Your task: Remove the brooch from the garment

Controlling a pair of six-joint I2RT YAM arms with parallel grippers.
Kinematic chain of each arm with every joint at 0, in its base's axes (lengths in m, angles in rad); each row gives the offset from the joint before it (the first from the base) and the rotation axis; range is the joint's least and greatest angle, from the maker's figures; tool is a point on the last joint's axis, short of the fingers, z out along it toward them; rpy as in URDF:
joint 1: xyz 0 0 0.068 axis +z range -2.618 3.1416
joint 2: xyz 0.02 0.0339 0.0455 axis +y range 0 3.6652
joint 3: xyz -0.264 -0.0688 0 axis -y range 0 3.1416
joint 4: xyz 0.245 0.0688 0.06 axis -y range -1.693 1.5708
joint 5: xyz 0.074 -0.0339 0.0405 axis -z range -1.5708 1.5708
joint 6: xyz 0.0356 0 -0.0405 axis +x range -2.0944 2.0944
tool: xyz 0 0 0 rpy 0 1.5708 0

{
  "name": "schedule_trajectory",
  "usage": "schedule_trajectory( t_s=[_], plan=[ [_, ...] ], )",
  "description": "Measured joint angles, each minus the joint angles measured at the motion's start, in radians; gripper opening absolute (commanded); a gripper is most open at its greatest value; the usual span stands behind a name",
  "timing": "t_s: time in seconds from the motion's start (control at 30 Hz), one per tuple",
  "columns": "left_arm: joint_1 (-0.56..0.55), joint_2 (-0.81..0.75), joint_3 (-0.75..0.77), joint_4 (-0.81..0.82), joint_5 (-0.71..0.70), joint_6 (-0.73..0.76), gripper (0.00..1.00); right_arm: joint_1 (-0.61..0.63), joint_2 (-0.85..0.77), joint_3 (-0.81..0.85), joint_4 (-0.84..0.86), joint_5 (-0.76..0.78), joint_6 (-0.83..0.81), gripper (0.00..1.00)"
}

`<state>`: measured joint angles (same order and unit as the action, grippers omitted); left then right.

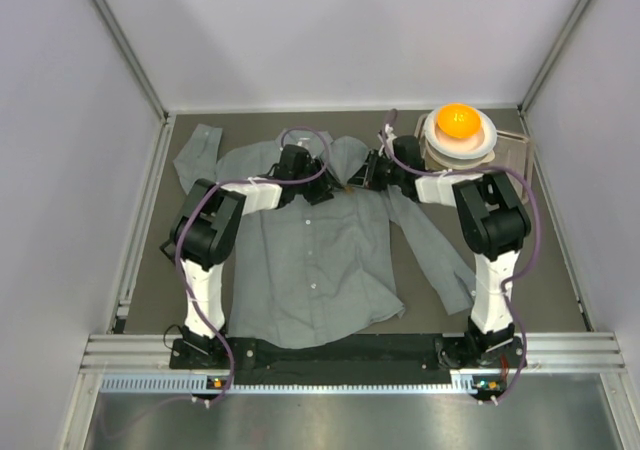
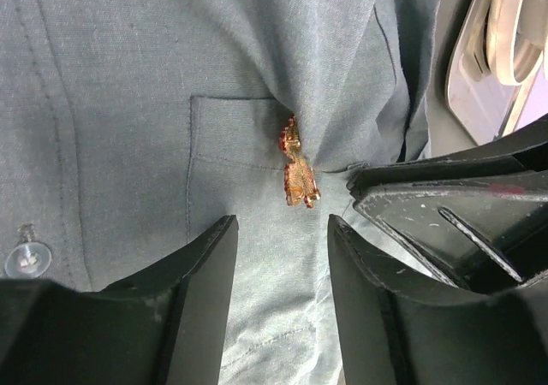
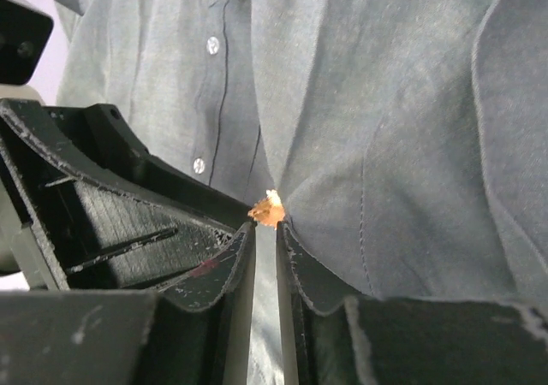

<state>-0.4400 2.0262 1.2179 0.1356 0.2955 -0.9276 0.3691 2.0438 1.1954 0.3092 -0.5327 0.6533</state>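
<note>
The grey garment [image 1: 300, 260] lies flat on the table, collar at the far side. The tiny orange-red brooch [image 2: 297, 167] is pinned at the edge of its chest pocket, and shows in the right wrist view [image 3: 268, 210] just past my fingertips. My left gripper [image 2: 282, 224] is open and empty, a short way in front of the brooch. My right gripper [image 3: 266, 228] is closed to a narrow slit on puckered shirt cloth right beside the brooch; its tips [image 2: 351, 184] stop just short of it. In the top view both grippers [image 1: 325, 188] [image 1: 358, 180] meet at the chest, with the brooch a small orange spot between them.
A white bowl [image 1: 487, 142] with an orange bowl [image 1: 458, 120] stands at the back right, beyond the right sleeve; its rim shows in the left wrist view [image 2: 505, 26]. White buttons [image 3: 199, 165] run down the shirt front. Walls enclose the table.
</note>
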Motion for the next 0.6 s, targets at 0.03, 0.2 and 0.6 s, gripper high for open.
schedule_trajectory(
  t_s=[0.03,0.2,0.6],
  plan=[
    [0.000,0.005,0.005,-0.002,0.001,-0.005,0.50,0.002,0.006,0.013,-0.017,0.011,-0.011,0.14],
    [0.000,0.015,0.027,-0.001,0.003,-0.018,0.42,0.025,0.016,0.090,-0.124,0.077,-0.082,0.11],
    [0.001,0.034,0.045,-0.010,0.007,-0.021,0.37,0.050,0.018,0.136,-0.232,0.169,-0.180,0.09]
  ],
)
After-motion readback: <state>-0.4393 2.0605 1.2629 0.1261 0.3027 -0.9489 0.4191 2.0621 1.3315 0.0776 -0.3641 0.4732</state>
